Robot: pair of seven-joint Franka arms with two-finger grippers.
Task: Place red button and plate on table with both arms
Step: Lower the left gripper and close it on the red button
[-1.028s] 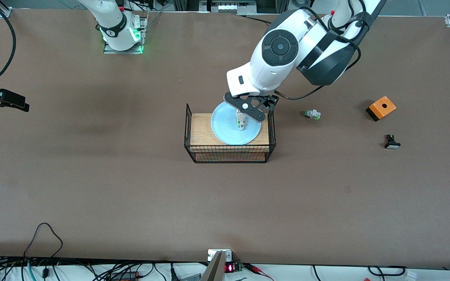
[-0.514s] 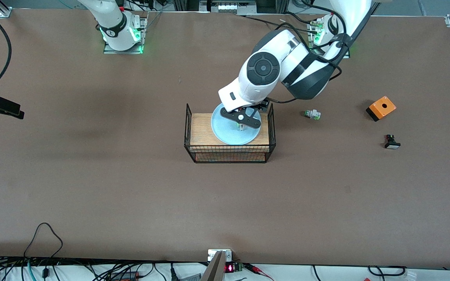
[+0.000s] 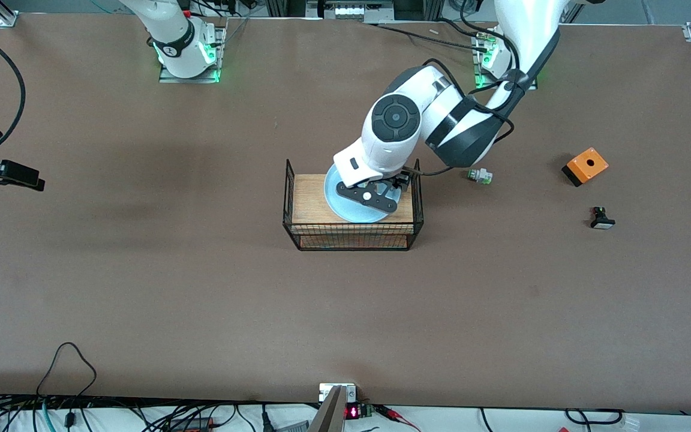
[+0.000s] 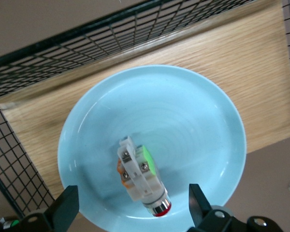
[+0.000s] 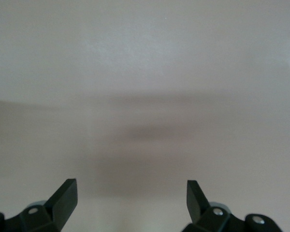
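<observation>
The pale-blue plate [image 3: 335, 201] sits on the wood top of a black wire rack [image 3: 351, 237] in the middle of the brown table [image 3: 141, 270]. The red button [image 4: 140, 176] lies on its side in the plate [image 4: 183, 121]; in the front view the left hand hides it. My left gripper [image 3: 368, 197] is low over the plate and open, with its fingers still above the button [image 4: 131, 208] and not touching it. My right gripper [image 3: 21, 174] is open and empty over bare table [image 5: 130, 198] at the right arm's end.
A green-capped button [image 3: 479, 176] lies beside the rack toward the left arm's end. An orange box [image 3: 585, 165] and a black-and-white button [image 3: 602, 219] lie farther that way. The rack's wire walls rise around the plate.
My left gripper has come down from above the plate to just over it and now covers the button in the front view. My right gripper has barely shifted.
</observation>
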